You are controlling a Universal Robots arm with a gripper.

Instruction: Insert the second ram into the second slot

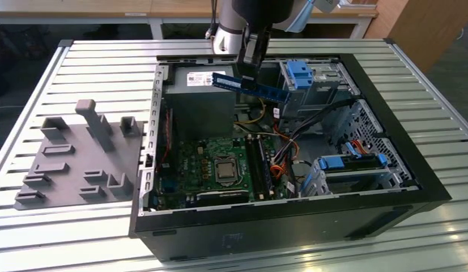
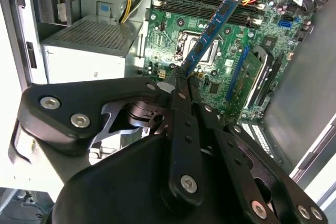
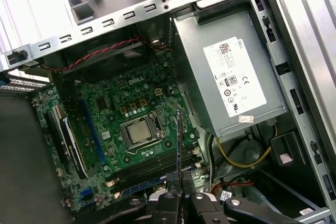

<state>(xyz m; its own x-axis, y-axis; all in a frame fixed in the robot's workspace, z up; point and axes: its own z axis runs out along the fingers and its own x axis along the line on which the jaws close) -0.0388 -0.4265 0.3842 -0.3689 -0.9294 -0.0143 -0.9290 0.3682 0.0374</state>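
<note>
My tool [image 1: 246, 75] is clamped on the middle of the second ram [image 1: 266, 91]. I hold it above the motherboard [image 1: 207, 164] inside the open computer case [image 1: 294, 226].

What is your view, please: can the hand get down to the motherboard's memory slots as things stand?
Probably yes: the hand, shut on the second ram, hangs above the open case, and the memory slots lie uncovered below, orange cables beside them.

Space above motherboard [image 1: 207, 164] open; cables [image 1: 283, 153] just beside memory slots [image 1: 258, 164]; power supply [image 1: 200, 102], drive cage [image 1: 317, 85] border board.
</note>
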